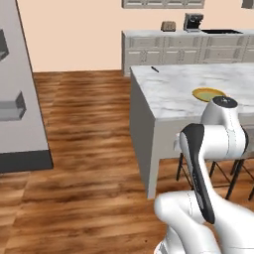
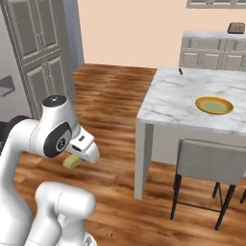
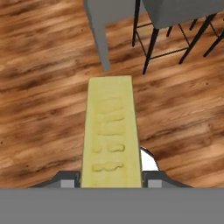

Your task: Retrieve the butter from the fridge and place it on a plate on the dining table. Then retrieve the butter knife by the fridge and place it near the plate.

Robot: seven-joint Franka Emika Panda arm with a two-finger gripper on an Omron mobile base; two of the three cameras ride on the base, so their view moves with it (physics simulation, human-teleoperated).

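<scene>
My gripper (image 3: 111, 178) is shut on the butter (image 3: 111, 131), a pale-yellow stick that juts forward between the two fingers, held low over the wooden floor. In the right base view the butter (image 2: 72, 162) pokes out below the hand, left of the dining table (image 2: 173, 98). The plate (image 2: 214, 105) lies on the marble top, near its front edge; it also shows at the table's right side (image 1: 208, 94). The butter knife (image 1: 155, 69), tiny and dark, lies at the table's far corner (image 2: 180, 71). The grey fridge (image 1: 20, 129) stands at the left.
A grey chair (image 2: 209, 161) is tucked under the table's near side, and dark stool legs (image 1: 233, 173) show beside the arm. At the back wall a beige counter (image 1: 163, 47) carries a toaster (image 1: 167, 26) and a coffee machine (image 1: 192, 22). Tall cabinets (image 2: 36, 53) stand at left.
</scene>
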